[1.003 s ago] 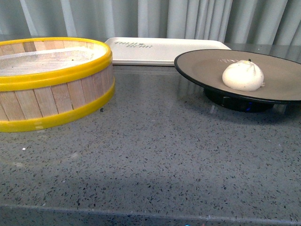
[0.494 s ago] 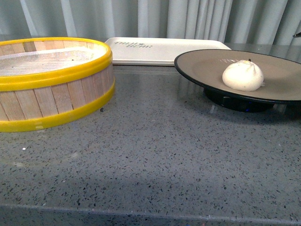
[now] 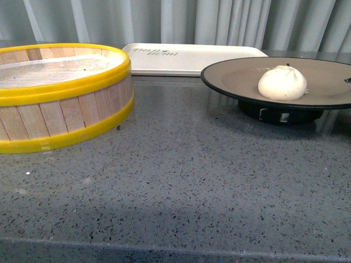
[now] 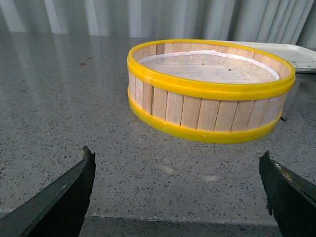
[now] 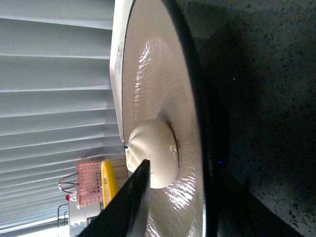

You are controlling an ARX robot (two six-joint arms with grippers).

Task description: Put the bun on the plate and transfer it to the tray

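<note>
Bun on plate; white liner in steamer basket

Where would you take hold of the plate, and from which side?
I'd pinch the plate by its black rim from the right, one finger above, one below: the raised foot keeps that rim off the counter. Keep it level; the bun sits loose.

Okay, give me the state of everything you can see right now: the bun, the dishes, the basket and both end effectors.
bun: whole, sitting on the plate.
plate: level, carrying the bun, not on the tray.
tray: flat on the table, nothing on its visible part.
steamer basket: uncovered, empty.
left end effector: open, holding nothing.
right end effector: straddling the plate rim, apparently clamped.
</note>
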